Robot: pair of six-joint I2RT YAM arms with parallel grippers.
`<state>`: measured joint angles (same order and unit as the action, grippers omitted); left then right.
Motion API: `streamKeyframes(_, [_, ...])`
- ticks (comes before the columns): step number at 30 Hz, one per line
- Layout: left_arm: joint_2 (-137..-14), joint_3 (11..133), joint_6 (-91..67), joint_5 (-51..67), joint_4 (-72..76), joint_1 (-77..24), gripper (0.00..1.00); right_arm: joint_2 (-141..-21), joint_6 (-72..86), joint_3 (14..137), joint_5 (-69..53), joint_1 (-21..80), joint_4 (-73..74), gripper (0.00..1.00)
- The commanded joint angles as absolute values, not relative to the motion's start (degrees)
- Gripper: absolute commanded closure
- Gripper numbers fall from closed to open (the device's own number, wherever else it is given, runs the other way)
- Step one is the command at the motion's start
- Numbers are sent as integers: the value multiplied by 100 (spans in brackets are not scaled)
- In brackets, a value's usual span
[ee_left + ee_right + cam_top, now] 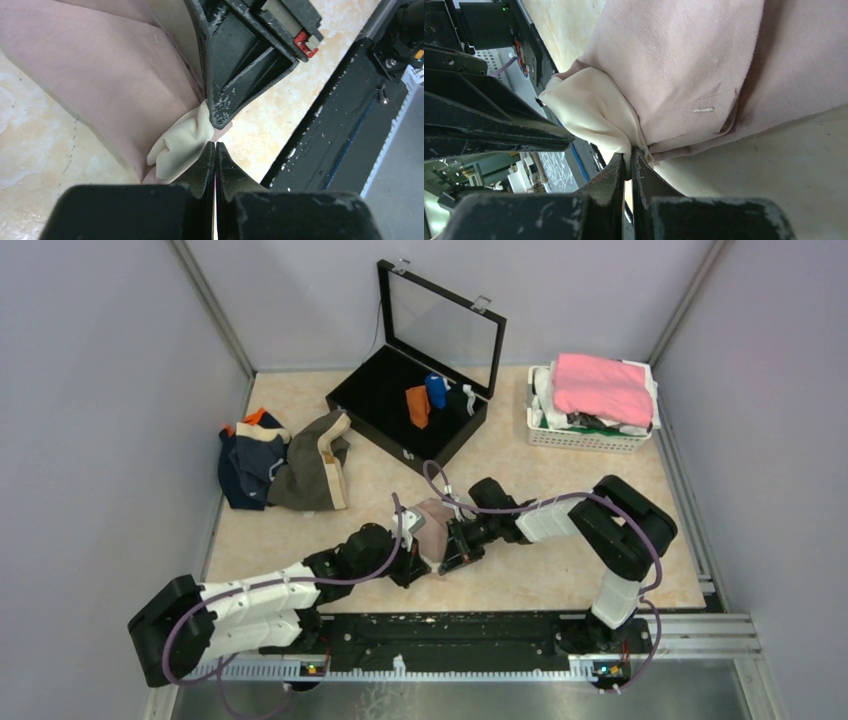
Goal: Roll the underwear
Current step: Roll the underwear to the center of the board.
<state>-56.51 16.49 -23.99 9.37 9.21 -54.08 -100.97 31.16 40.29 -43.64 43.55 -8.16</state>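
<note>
Holding the pale pink-beige soft cloth brief [432, 523] at the near middle of the beige tabletop [587, 577], between both arms. Holding the left gripper [215, 146] just by the cream lining, fingers closed fully and empty. Clamping the same cream edge with the right gripper [630, 151], closed tight too. Lying far left, a heap of navy and olive-brown briefs [285, 462]; standing far, an open black case [375, 400] and a white basket [585, 438].

One case [372, 400], one basket [585, 440], three rolled briefs [418, 406], one pink-beige brief [433, 525]
</note>
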Motion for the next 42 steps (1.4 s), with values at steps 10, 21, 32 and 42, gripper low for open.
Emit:
streamKeyframes(10, [-6227, 1712, -3023, -392, 918, -5405, 100, -10197, 3010, 4096, -3883, 4266, -624, 86])
streamKeyframes(21, [-6749, 1796, -3343, -721, 781, -5405, 100, -9817, 3003, 4061, -3806, 4263, -614, 76])
streamKeyframes(32, [-5914, 1768, -3007, -286, 1050, -5405, 100, -9753, 3057, 4103, -3645, 4259, -574, 100])
streamKeyframes(42, [-5636, 1640, -2692, -59, 1591, -5405, 100, -9782, 3194, 4080, -3674, 4251, -641, 100])
